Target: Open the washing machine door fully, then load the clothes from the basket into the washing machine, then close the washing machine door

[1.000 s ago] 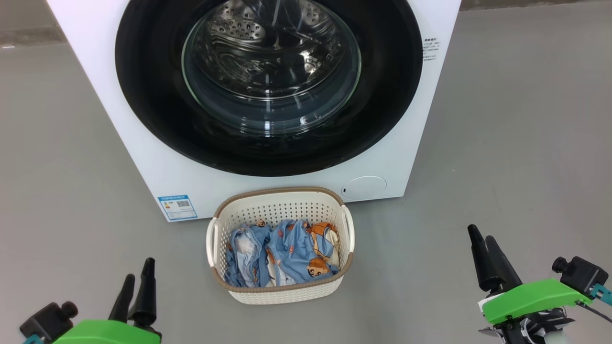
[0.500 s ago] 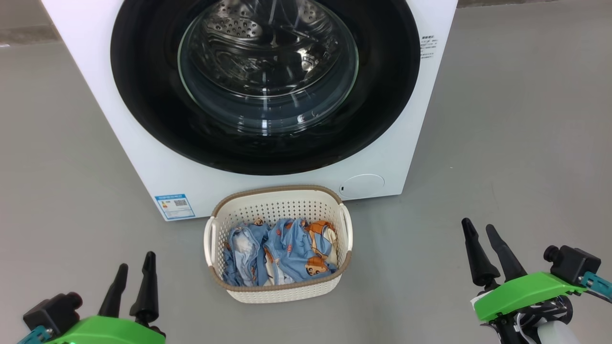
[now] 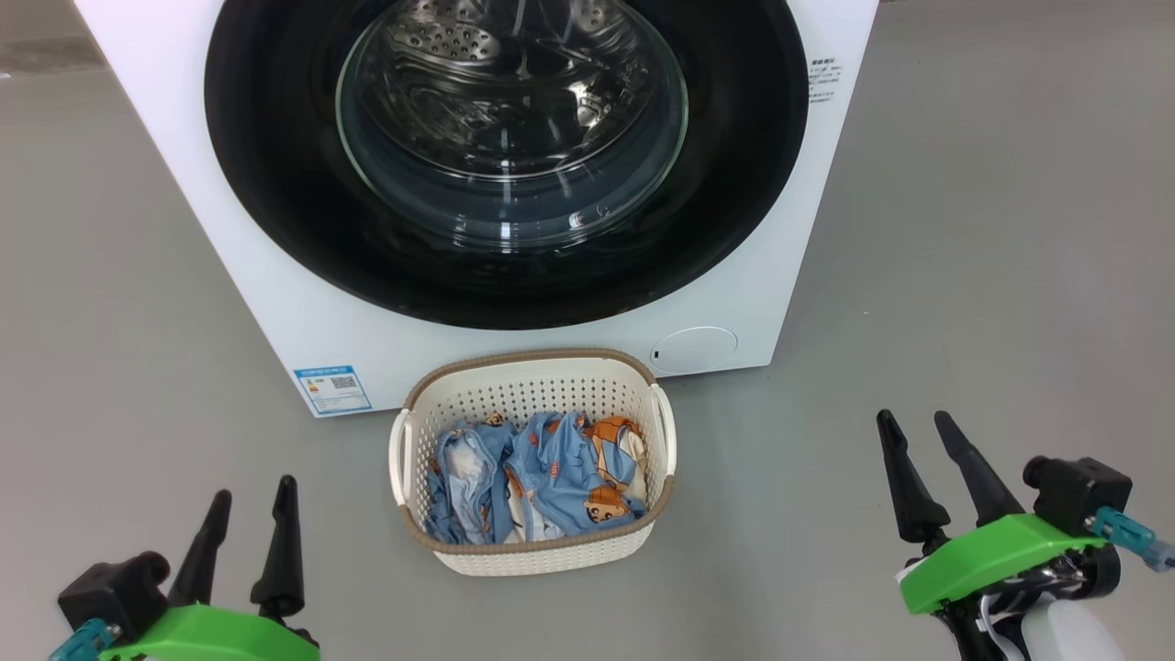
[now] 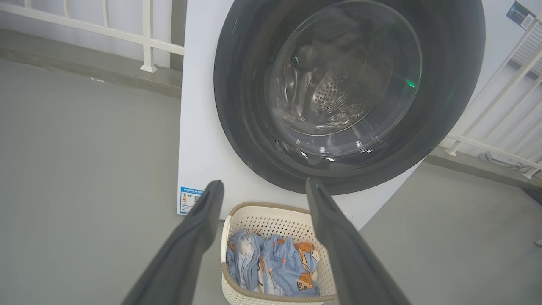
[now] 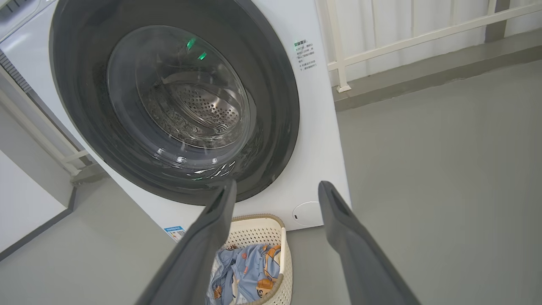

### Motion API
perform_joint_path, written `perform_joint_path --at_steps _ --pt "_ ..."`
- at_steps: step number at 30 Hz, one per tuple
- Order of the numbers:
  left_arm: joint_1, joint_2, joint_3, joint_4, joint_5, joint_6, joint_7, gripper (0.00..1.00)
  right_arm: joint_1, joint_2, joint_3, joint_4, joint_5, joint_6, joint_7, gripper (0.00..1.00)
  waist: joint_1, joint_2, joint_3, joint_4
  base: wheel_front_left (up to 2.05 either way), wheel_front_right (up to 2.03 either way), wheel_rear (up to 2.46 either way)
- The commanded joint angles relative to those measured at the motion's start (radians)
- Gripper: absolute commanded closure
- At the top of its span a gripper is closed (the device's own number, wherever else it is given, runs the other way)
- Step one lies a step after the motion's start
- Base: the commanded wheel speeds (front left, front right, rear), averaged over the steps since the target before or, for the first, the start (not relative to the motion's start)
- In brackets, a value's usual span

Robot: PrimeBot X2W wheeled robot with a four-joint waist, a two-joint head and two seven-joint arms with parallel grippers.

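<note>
— so why are our left claw [image 3: 254, 487] and right claw [image 3: 912, 417] spread, empty?
— the washing machine door [image 3: 509, 138] is shut; we open it first. clothes [image 3: 542, 477] sit in the basket [image 3: 532, 356] before it.

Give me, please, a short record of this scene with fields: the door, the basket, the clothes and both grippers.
door: washing machine door shut against the white washing machine
basket: cream perforated basket on the grey floor, just in front of the machine, below the door
clothes: light-blue bear-print clothes, all inside the basket
left gripper: open, empty, left of the basket, not touching it
right gripper: open, empty, right of the basket, farther from it
stage: door not yet opened, nothing loaded
</note>
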Motion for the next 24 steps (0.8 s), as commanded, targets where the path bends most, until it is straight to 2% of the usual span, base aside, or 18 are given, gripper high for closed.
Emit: perform_joint_path --at_steps 1,5,24 --pt "-0.052 0.021 0.03 -0.029 0.026 -0.002 -0.013 0.0 -0.054 -0.011 0.016 -0.027 -0.03 0.001 -0.014 0.0 0.0 0.0 0.0 0.0 0.0 0.0 0.0" --pt "-0.043 0.012 0.036 -0.04 0.103 -0.001 -0.028 0.0 -0.065 -0.018 0.019 -0.022 -0.098 0.001 -0.029 0.0 -0.0001 0.0 -0.005 0.001 0.0 0.0 0.0" --pt "-0.047 0.012 0.079 -0.021 0.338 -0.002 -0.084 0.0 -0.092 -0.019 0.017 -0.004 -0.336 0.001 -0.084 0.0 -0.0001 0.0 -0.018 0.001 0.0 0.0 0.0"
